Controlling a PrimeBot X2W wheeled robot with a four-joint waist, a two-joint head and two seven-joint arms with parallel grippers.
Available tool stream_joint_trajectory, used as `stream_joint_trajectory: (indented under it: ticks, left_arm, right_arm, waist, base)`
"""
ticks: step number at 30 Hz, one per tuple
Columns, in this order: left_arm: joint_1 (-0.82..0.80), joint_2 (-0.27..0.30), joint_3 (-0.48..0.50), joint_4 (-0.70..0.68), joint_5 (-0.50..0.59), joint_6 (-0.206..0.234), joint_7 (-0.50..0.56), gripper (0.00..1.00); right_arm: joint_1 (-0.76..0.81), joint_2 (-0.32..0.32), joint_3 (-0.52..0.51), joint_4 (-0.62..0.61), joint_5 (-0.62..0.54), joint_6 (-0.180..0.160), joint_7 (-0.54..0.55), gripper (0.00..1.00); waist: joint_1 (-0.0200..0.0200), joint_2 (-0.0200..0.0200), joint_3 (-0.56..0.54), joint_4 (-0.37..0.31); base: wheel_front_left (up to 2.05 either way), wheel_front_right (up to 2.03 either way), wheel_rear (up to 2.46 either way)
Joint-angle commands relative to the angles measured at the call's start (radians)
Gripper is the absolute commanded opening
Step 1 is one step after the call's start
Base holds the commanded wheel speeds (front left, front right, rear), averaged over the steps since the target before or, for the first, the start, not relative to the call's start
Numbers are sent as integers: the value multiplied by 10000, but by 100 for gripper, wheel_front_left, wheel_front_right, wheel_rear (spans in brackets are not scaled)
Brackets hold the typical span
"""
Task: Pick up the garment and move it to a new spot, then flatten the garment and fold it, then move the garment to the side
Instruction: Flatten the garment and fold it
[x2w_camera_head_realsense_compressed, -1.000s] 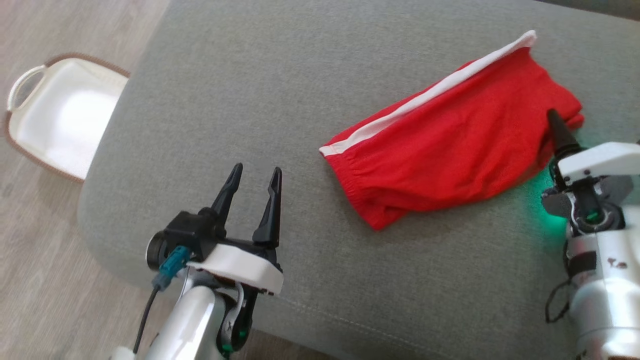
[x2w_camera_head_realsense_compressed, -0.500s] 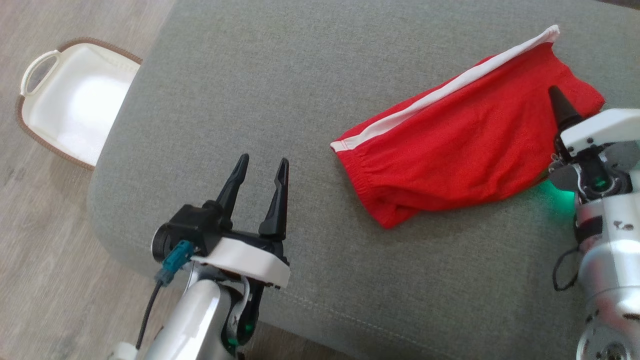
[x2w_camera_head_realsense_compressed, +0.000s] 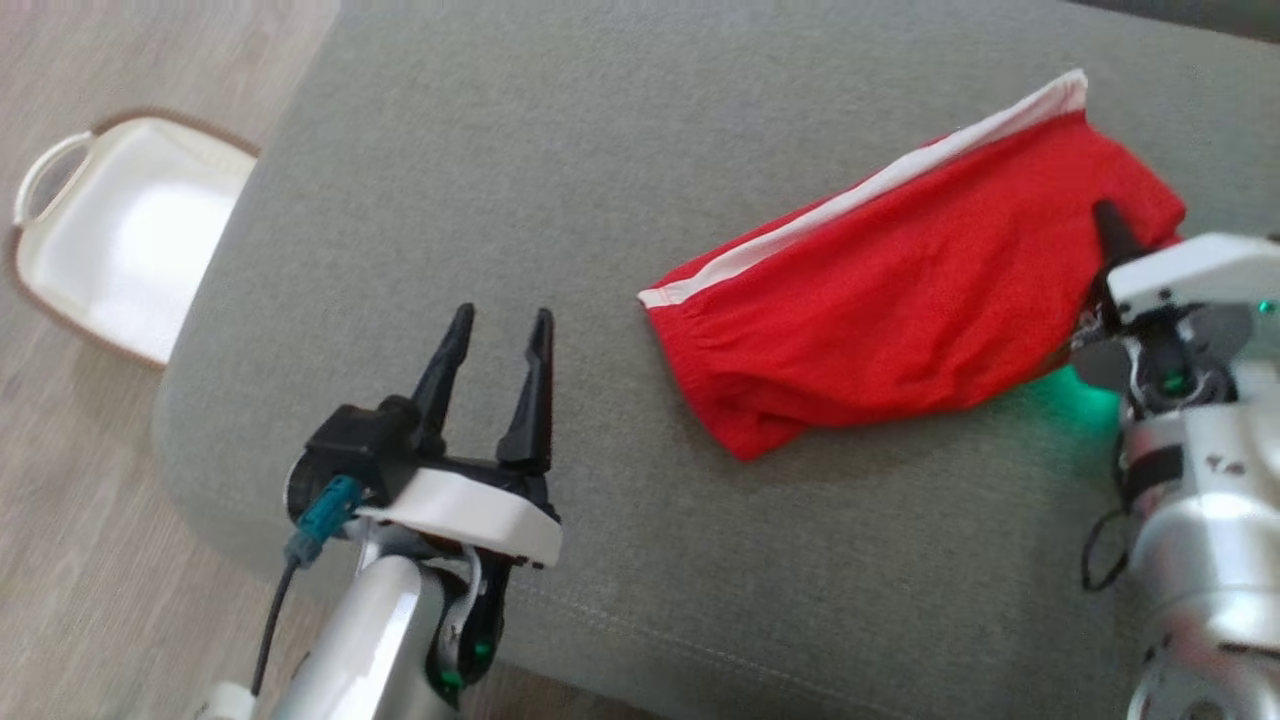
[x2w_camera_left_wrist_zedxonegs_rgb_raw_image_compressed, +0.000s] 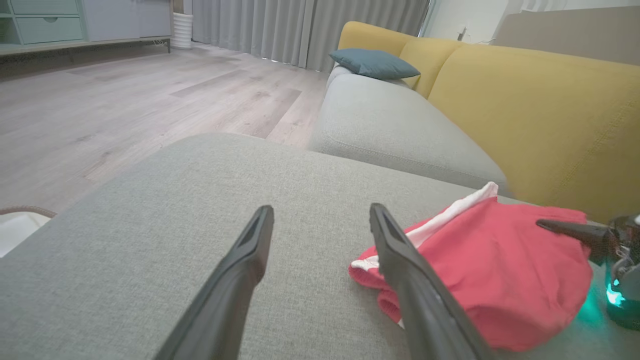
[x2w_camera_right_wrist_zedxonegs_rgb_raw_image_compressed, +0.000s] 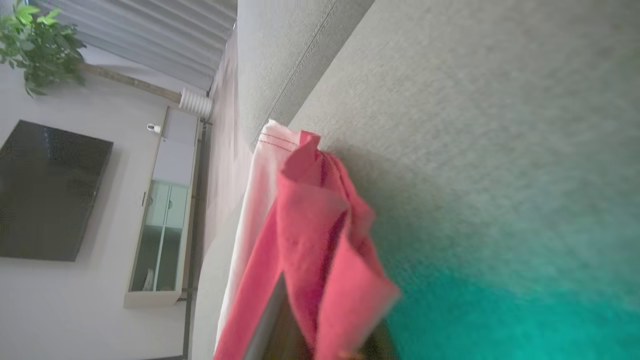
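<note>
Red shorts (x2w_camera_head_realsense_compressed: 900, 290) at right of the head view on the grey cushion (x2w_camera_head_realsense_compressed: 560, 150), right edge pinched by the closed right gripper (x2w_camera_head_realsense_compressed: 1108, 225), left gripper (x2w_camera_head_realsense_compressed: 495, 340) spread empty at lower left: a thin one-edge pinch may slip or bunch the cloth on lifting.

Bare grey cushion (x2w_camera_head_realsense_compressed: 500, 150) beside garment (x2w_camera_head_realsense_compressed: 900, 290)

Your garment (x2w_camera_head_realsense_compressed: 880, 300) lies on the cushion (x2w_camera_head_realsense_compressed: 560, 180), right half. Right end effector (x2w_camera_head_realsense_compressed: 1108, 225) at its right end, left end effector (x2w_camera_head_realsense_compressed: 500, 315) well left of it. Basket (x2w_camera_head_realsense_compressed: 130, 240) on floor, far left.
</note>
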Motion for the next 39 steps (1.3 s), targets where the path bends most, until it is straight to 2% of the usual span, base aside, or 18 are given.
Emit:
stream_joint_trajectory:
  ticks: [1, 7, 11, 14, 19, 30, 39]
  left_arm:
    - [-174, 64, 425, -234, 96, -7, -57, 100]
    - [36, 64, 594, -162, 273, -112, -57, 100]
    - [203, 64, 719, -93, 374, -144, -57, 100]
    - [349, 64, 818, -84, 389, -171, -57, 100]
    - [548, 64, 889, -44, 450, -230, -57, 100]
    - [765, 64, 828, 92, 546, -341, -57, 100]
    - [1056, 64, 897, 186, 630, -421, -57, 100]
  right_arm:
    - [403, 238, 173, -284, 190, 69, -95, 0]
    - [1693, 373, 566, -1523, 953, 69, -647, 0]
    - [2619, 403, 418, -2152, 1113, 69, -1414, 0]
    - [3228, 418, 338, -2492, 1137, 69, -1754, 0]
    - [3970, 423, 783, -2618, 1607, 69, -2106, 0]
    - [3829, 425, 2082, -2679, 2330, 69, -2943, 0]
    - [3744, 426, 3973, -3549, 3101, 69, -3113, 0]
  waist:
    - [0, 0, -247, -286]
    - [0, 0, -792, -1105]
    - [0, 0, -1155, -1570]
    - [0, 0, -1335, -1838]
    - [0, 0, -1537, -2084]
    - [0, 0, -1890, -1989]
    - [0, 0, -2239, -1601]
  base:
    - [0, 0, 0]
    - [0, 0, 0]
    - [0, 0, 0]
    - [0, 0, 0]
    - [0, 0, 0]
    - [0, 0, 0]
    - [0, 0, 0]
